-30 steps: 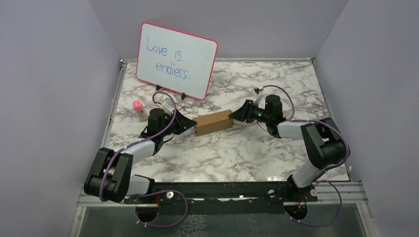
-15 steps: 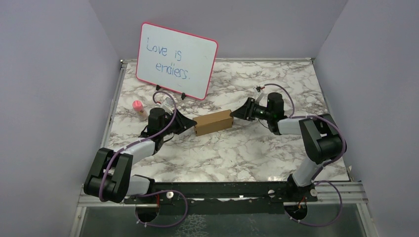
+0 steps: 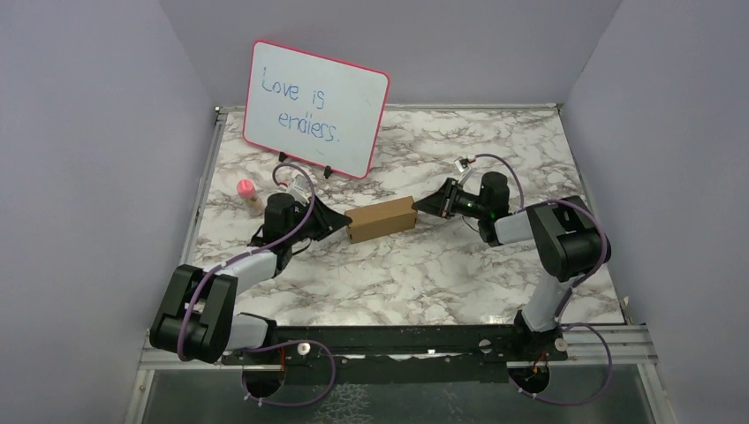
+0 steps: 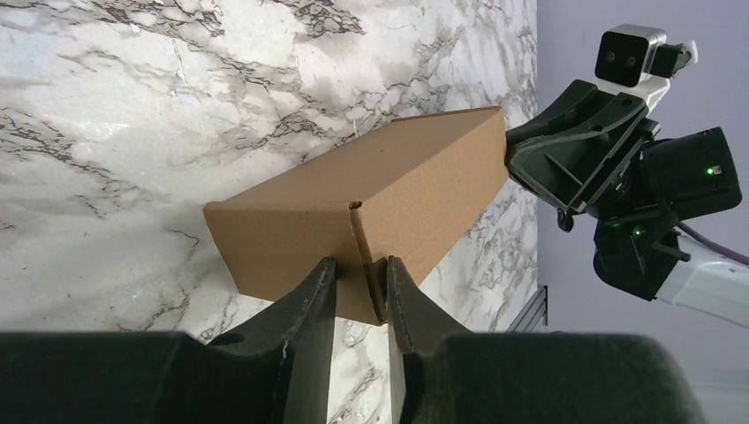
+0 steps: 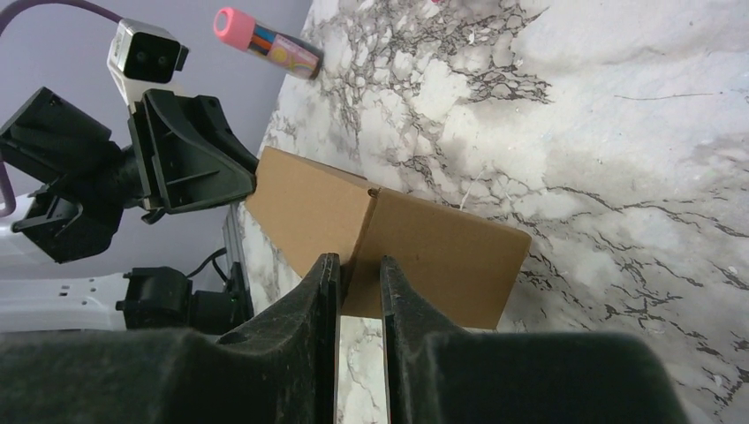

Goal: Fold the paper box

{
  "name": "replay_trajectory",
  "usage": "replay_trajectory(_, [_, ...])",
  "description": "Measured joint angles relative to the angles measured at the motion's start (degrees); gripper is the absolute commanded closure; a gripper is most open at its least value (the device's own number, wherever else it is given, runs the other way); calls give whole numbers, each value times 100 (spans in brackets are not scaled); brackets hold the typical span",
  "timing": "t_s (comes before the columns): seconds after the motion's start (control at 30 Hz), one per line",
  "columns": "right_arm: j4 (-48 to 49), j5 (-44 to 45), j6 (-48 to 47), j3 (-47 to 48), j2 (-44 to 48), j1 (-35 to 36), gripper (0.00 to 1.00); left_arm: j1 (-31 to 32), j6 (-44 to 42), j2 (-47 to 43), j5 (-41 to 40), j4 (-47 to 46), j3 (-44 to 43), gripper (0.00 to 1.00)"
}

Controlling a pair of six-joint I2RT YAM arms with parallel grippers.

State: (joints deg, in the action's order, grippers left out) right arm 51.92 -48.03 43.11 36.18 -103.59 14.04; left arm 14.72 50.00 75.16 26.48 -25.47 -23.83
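Inspection from the remote station.

1. The paper box [image 3: 382, 219] is in its rectangular, closed-up form. It lies at the middle of the marble-patterned surface [image 3: 459, 265], long axis left to right, with the right end slightly farther away.
2. The left tool [image 3: 340, 224] meets the box's left end. In the left wrist view its fingers [image 4: 320, 296] stand narrow on either side of the seam in the end face, pinching the cardboard there.
3. The right tool [image 3: 421, 208] meets the right end. In the right wrist view its fingers [image 5: 325, 287] are likewise narrow and closed on the corner fold of the box.
4. I note a pink-capped container standing on the far left of the surface, beyond the left tool.
5. A pink-framed whiteboard [image 3: 316, 108] with blue handwriting stands propped at the far edge.
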Motion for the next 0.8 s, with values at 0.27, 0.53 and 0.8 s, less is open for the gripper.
replay_trajectory(0.27, [417,24,-15,-127,-98,-31,89,-109,275,157,205,-428,173,87])
replay_trajectory(0.53, [404,37,-111,-129,-63,-31,89,-227,616,483,487,-1130,376,88])
replay_trajectory(0.8, [372,44,-142,-142,22,-31,89,-212,503,455,365,-1335,540,89])
